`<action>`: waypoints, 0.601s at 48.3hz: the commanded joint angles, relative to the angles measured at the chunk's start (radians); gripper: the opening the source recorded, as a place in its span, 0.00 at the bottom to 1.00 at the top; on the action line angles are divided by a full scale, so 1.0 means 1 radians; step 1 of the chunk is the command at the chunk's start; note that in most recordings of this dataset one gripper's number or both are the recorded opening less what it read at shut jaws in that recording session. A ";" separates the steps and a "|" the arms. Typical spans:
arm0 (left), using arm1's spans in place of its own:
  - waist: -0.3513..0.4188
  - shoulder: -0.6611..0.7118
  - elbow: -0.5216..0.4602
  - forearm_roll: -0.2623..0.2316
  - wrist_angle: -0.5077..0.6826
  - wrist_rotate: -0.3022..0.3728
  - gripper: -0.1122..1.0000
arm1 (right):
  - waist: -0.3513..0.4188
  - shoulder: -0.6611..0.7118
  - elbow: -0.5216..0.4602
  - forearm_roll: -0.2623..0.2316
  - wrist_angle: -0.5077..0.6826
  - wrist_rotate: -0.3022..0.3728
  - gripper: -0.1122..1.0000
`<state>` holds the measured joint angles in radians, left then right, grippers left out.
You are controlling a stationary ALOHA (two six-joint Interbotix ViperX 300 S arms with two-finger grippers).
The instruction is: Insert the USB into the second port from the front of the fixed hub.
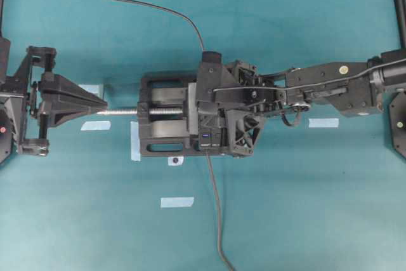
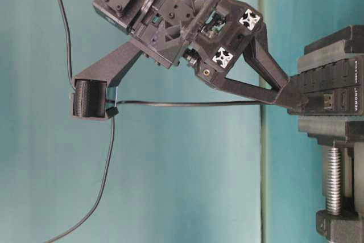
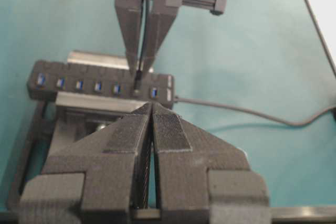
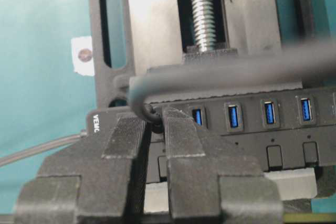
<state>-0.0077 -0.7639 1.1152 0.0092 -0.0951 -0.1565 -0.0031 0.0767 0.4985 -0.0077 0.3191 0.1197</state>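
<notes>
usb (image 4: 156, 120), small black plug, pinched between ribbed tapered pads of right end effector (image 4: 154, 129) at long matte hub (image 4: 273, 129); left end effector (image 3: 151, 109) pressed together

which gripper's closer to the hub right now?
Right. The right gripper is at the fixed hub, shut on the USB at its port row. The left gripper sits shut, well off beyond the vise screw end.
</notes>
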 commanded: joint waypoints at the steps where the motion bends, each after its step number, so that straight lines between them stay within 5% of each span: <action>1: 0.000 0.000 -0.020 0.002 -0.009 -0.002 0.11 | -0.002 -0.008 -0.009 -0.003 0.008 0.005 0.18; 29: 0.000 0.002 -0.017 0.002 -0.009 -0.002 0.11 | 0.000 0.029 -0.009 -0.002 0.035 0.003 0.18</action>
<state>-0.0077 -0.7639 1.1167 0.0077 -0.0951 -0.1580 -0.0061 0.1012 0.4924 -0.0092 0.3451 0.1197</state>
